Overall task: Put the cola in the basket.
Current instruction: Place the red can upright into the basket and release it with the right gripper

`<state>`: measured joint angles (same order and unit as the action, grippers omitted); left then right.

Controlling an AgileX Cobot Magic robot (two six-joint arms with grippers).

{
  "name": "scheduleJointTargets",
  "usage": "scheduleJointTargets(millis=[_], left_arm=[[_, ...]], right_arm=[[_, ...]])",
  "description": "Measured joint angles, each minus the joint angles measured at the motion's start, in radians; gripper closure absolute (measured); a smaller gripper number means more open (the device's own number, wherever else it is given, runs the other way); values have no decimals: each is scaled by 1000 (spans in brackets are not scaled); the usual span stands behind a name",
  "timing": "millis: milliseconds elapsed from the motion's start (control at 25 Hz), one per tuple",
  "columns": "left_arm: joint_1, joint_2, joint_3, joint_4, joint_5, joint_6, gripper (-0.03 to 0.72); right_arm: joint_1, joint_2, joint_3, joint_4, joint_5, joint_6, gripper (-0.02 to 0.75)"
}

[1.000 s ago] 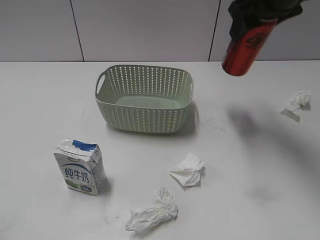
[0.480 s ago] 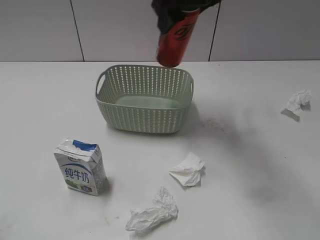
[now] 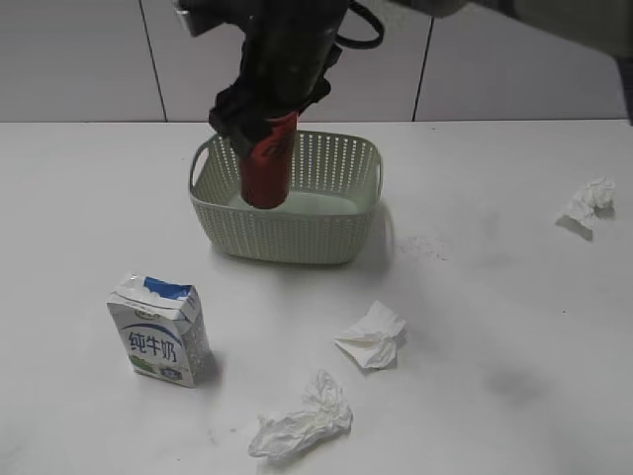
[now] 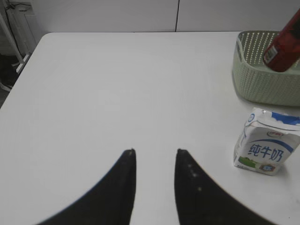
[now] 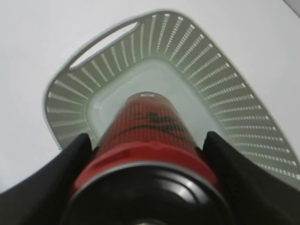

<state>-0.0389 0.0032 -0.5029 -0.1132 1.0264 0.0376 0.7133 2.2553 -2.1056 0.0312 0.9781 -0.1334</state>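
Over basket (image 3: pixel 297 223), right gripper (image 3: pixel 265 124) clamping cola (image 3: pixel 265 173)

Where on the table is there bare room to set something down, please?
Widest free patch: left of the basket and behind the milk carton. Also between basket and far-right tissue. Crowded: front centre, with two crumpled tissues.

The red cola (image 5: pixel 149 133) fills the middle of the picture. Its dark round end is closest to us and looks big. The other end points down into the basket (image 5: pixel 225 98). Black marks run along its red side. The right gripper (image 5: pixel 147 154) hugs the can, with one black finger (image 5: pixel 56 171) on the left side and another on the right. The pale green basket sits under the can on a white table (image 5: pixel 33 42). Its walls have rows of little slits, and a long handle hole shows at the top left. The basket floor looks smooth and bare.
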Motion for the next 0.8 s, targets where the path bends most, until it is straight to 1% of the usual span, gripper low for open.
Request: scheduleJointTargets(millis=[400,800], left_arm=[[0,0,0,0,0,0,459],[0,0,0,0,0,0,459]], right_arm=[[-1,91,0,-9,-23,-3,219],[-1,95,0,-9,-31,-5,219]])
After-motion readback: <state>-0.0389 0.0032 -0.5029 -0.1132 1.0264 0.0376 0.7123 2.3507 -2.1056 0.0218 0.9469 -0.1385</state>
